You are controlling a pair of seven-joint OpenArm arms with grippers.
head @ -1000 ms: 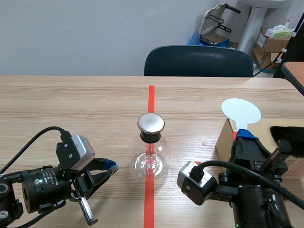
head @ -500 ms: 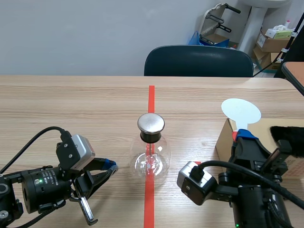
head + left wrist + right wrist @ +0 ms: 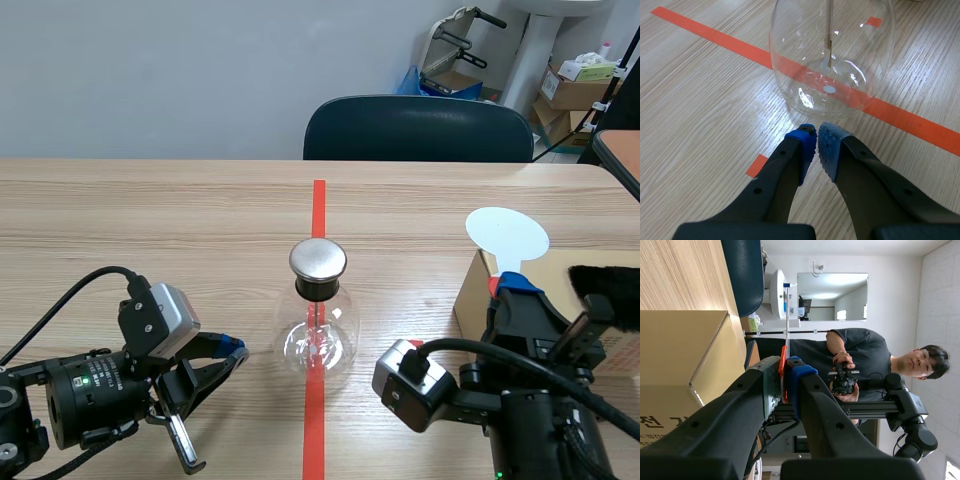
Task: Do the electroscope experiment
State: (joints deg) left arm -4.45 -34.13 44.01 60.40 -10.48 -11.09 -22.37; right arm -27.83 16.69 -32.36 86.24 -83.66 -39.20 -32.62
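Observation:
The electroscope (image 3: 318, 320) is a clear glass flask with a round metal cap, and it stands on the red tape line at mid-table. In the left wrist view the flask (image 3: 832, 55) rises just ahead of my left gripper (image 3: 816, 135), a thin rod and leaf hanging inside. The left gripper (image 3: 232, 350) lies low on the table, shut on nothing. My right gripper (image 3: 515, 285) is shut on the red handle of a wand with a white disc (image 3: 508, 234). The red handle (image 3: 783, 375) is pinched between its pads, and the white disc (image 3: 777, 294) stands beyond.
A cardboard box (image 3: 475, 290) sits at the table's right, under the right gripper, with a black furry cloth (image 3: 605, 285) on it. A dark chair (image 3: 418, 128) stands behind the table. A person (image 3: 860, 360) shows in the right wrist view, holding a controller.

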